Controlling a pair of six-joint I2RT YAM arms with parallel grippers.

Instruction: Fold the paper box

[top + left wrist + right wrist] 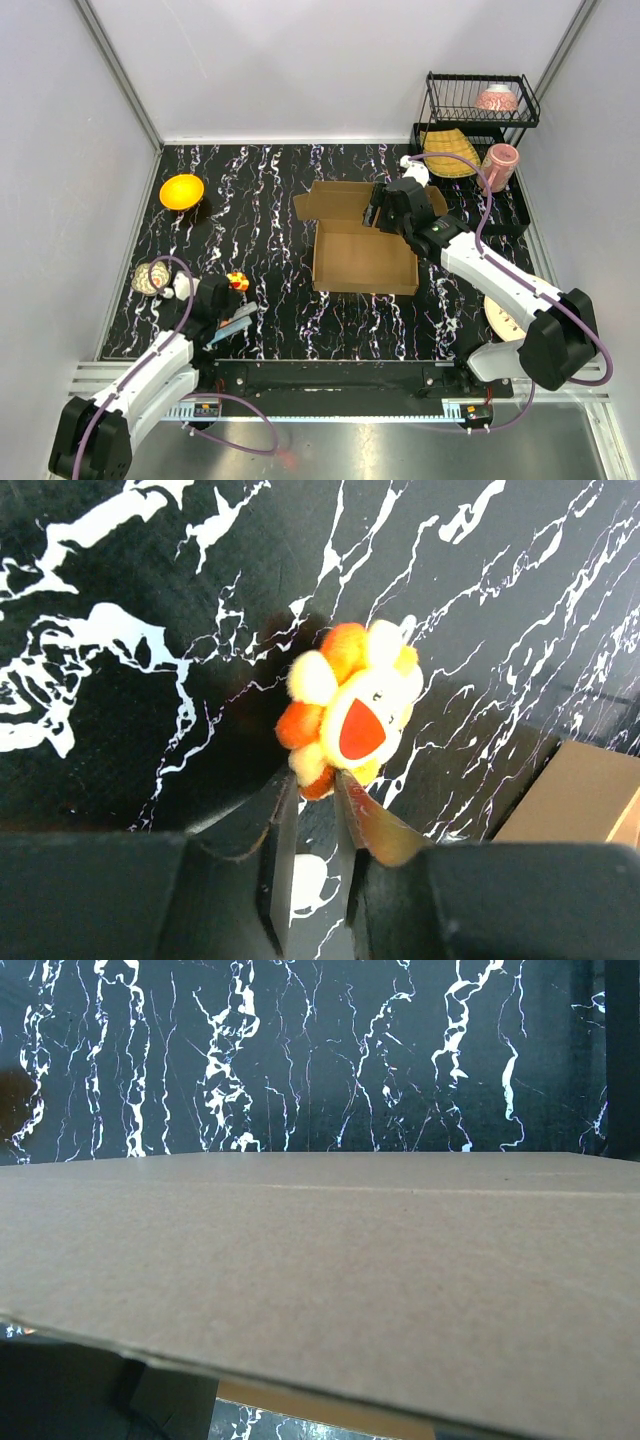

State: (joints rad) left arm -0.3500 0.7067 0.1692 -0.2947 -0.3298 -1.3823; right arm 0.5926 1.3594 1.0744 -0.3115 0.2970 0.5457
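The paper box (365, 262) is a brown cardboard tray at the table's middle, with its lid flap (338, 200) open at the back. My right gripper (384, 212) is at the right part of that flap. In the right wrist view a cardboard panel (320, 1280) covers the jaws, so I cannot see how they stand. My left gripper (236, 322) is near the front left, away from the box. Its fingers (280, 840) stand almost together with an orange petal of a plush flower between them. The box's corner shows in the left wrist view (590, 795).
A small orange and yellow plush flower (350, 715) lies at the left fingertips; it also shows in the top view (237, 282). An orange bowl (181, 191) and a striped round object (152, 278) are at the left. A black rack (480, 100), pink cup (499, 165) and plate (503, 315) stand at the right.
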